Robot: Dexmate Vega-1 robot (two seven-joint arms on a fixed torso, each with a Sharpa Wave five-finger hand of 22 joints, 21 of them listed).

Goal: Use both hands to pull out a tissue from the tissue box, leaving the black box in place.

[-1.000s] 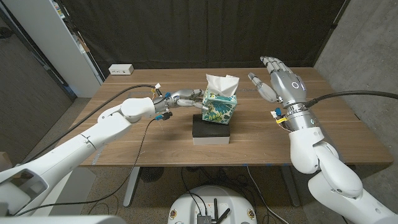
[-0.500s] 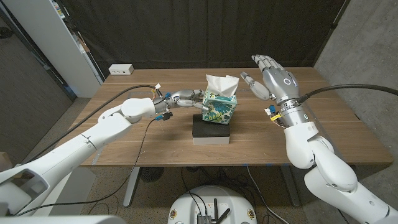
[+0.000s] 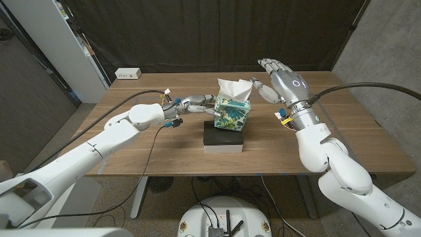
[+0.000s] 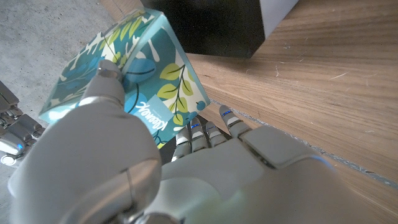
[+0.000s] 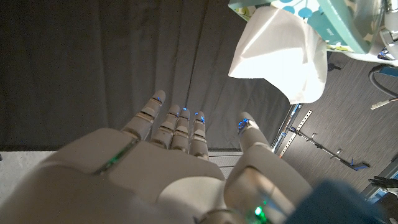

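1. The table (image 3: 164,148) carries the black box (image 3: 222,136), with the tissue box (image 3: 232,112) sitting on top.
2. The right hand (image 3: 277,74), fingers spread and empty, has moved closer to the tissue (image 3: 234,87); a pinch looks imminent.
3. The left hand (image 3: 196,104) still grips the tissue box's side, bracing it.

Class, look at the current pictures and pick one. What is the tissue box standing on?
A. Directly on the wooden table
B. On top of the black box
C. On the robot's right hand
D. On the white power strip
B: in the head view the tissue box stands on the black box, which rests on the table, while the left hand presses against the tissue box's side.
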